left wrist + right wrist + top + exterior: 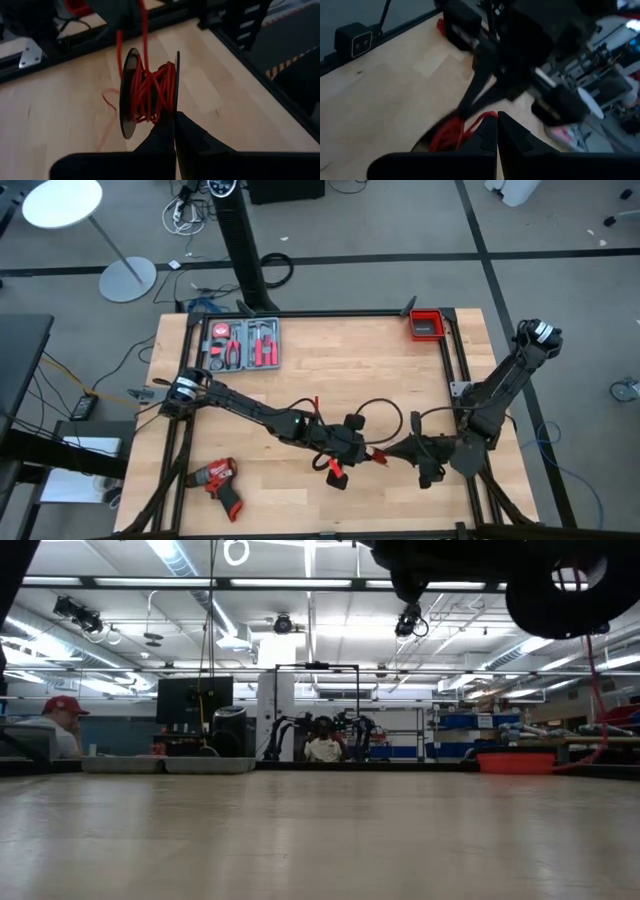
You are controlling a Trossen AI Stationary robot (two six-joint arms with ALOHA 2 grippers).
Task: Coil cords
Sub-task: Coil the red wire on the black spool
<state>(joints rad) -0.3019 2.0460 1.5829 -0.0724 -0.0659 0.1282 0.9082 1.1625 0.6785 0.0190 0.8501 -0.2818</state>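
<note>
Left gripper [337, 472], lower centre of the high view, fingers pressed together at the rim of a black spool [131, 92] wound with red wire [152, 92]. Right gripper [385, 454] just right of it, fingers also pressed together, red wire at their tips. The left arm's own black cable [380, 412] loops over the table [330, 370] just above both. Drill [216, 478] lower left, tool case [241, 344] upper left, red bin [426, 325] upper right.

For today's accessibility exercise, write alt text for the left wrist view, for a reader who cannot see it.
A black spool wound with thin red wire sits just ahead of the left gripper, whose dark fingers are shut on the spool's rim. A strand of the wire runs up out of the picture, and a loose end trails on the pale wooden table.
</note>
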